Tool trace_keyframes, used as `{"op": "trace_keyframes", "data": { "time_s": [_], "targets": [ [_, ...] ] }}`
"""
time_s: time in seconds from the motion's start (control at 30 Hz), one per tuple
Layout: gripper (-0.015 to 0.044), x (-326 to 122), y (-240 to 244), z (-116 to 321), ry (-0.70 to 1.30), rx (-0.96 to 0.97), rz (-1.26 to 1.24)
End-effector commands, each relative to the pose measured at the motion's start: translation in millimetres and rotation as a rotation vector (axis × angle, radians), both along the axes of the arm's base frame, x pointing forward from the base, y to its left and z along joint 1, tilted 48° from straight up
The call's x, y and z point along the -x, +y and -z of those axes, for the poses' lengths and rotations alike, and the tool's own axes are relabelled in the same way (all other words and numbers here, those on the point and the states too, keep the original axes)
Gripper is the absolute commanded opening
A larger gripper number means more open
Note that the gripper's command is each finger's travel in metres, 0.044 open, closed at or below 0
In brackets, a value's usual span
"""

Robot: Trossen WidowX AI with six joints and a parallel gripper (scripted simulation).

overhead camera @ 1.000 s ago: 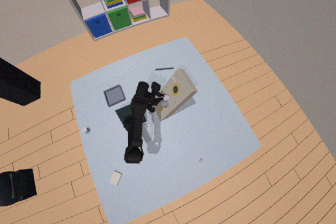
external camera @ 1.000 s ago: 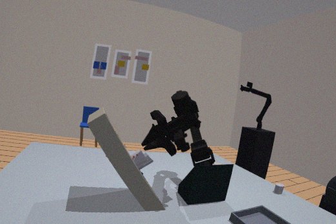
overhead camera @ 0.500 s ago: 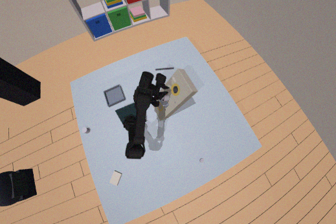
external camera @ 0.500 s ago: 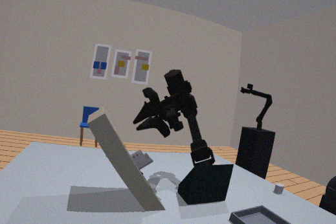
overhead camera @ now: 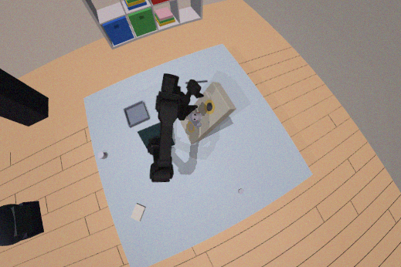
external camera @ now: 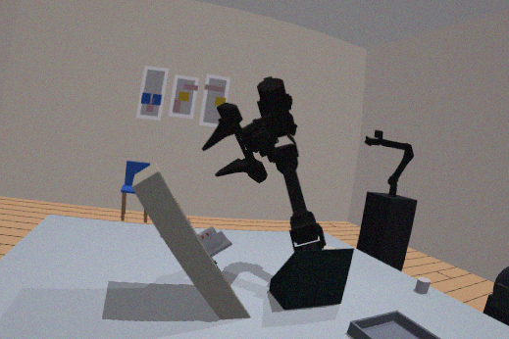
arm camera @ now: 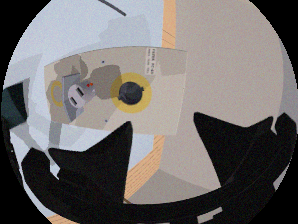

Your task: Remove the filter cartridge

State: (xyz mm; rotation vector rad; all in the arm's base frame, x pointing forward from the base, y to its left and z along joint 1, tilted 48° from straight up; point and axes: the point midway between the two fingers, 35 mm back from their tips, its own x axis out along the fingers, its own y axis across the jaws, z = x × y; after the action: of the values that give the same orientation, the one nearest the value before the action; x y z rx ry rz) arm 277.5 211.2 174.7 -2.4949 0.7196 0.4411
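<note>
The pale service panel [overhead camera: 222, 99] [external camera: 179, 235] [arm camera: 167, 102] leans at a steep slant. Its round socket [overhead camera: 209, 106] [arm camera: 131, 93], ringed in yellow, is empty and dark inside. The round grey cartridge [overhead camera: 195, 116] [external camera: 206, 236] [arm camera: 77, 95] is out of the socket and rests on a grey ledge [arm camera: 68, 83] low on the panel, its two dark slots showing in the wrist view. My gripper [overhead camera: 199, 101] [external camera: 210, 162] [arm camera: 163, 121] is open and empty, above and clear of the panel and cartridge. The shallow grey tray [overhead camera: 137, 114] [external camera: 395, 329] holds nothing visible.
A dark green block [overhead camera: 146, 136] [external camera: 312, 279] stands between tray and panel, beside my arm's base. A thin dark rod [overhead camera: 203, 81] [arm camera: 114, 7] lies beyond the panel. A small cylinder [overhead camera: 103, 155] [external camera: 423, 285] and a white block [overhead camera: 138, 212] lie farther off.
</note>
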Motion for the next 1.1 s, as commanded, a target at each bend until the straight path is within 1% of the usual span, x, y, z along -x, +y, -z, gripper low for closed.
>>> {"op": "trace_keyframes", "data": {
  "time_s": [0.0, 0.23, 0.43, 0.63, 1.07],
  "targets": [
    [0.0305, 4, -14, 19, -0.068, -0.223, 0.179],
    [0.0305, 13, -41, 46, -0.273, -0.649, 0.559],
    [0.0305, 25, -65, 66, -0.512, -0.969, 0.903],
    [0.0305, 35, -82, 78, -0.718, -1.161, 1.133],
    [0.0305, 36, -84, 79, -0.741, -1.18, 1.155]
  ]
}}
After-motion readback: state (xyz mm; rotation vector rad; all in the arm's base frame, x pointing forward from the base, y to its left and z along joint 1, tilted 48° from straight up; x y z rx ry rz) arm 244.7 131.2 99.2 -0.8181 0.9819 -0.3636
